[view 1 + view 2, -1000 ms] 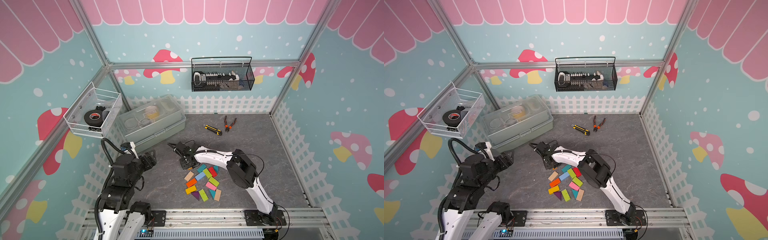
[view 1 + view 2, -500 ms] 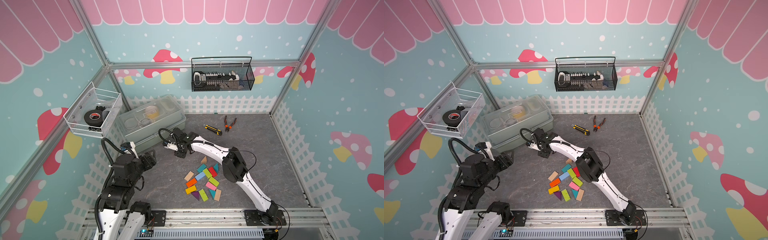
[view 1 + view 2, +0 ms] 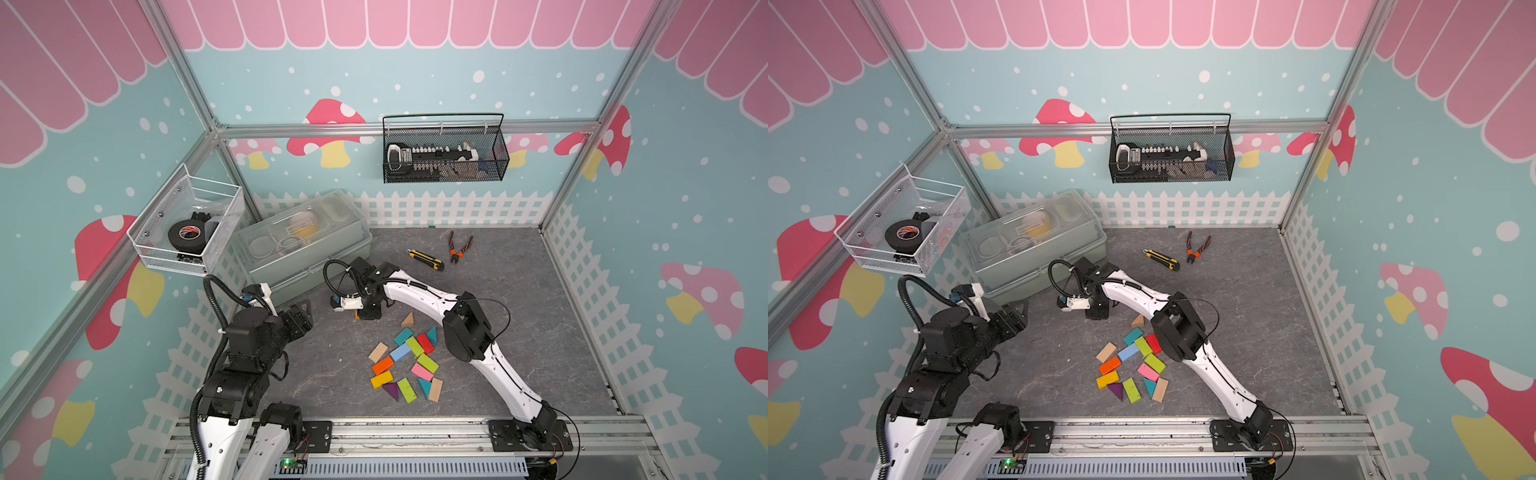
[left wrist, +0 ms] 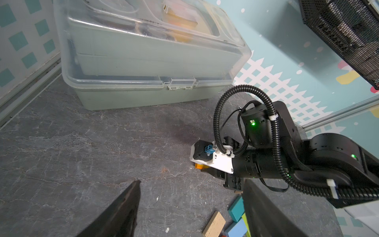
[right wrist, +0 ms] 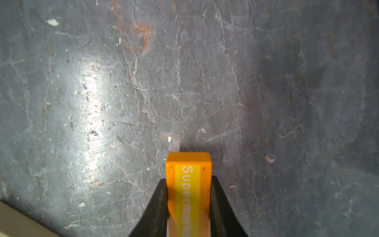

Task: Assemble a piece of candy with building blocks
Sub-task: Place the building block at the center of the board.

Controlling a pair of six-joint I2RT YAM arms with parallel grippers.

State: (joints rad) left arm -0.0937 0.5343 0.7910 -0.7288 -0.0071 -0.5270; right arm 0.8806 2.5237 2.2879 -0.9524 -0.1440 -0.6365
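Orange block (image 5: 188,184) sits clamped in the right jaws above the table (image 5: 102,82); left jaws gape empty.

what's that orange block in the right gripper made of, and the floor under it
Orange block: likely painted wood; glossy coat with small chips, printed yellow label. Right gripper is shut on it. Floor: slate-look mat or laminate, veined grey with a soft sheen; can't tell which.

We note an orange block (image 5: 188,192) bearing a yellow stripe with white lettering, between black fingers (image 5: 158,207). The tabletop (image 3: 519,316) is grey, marble-veined; the walls (image 3: 685,199) teal with pink mushrooms.
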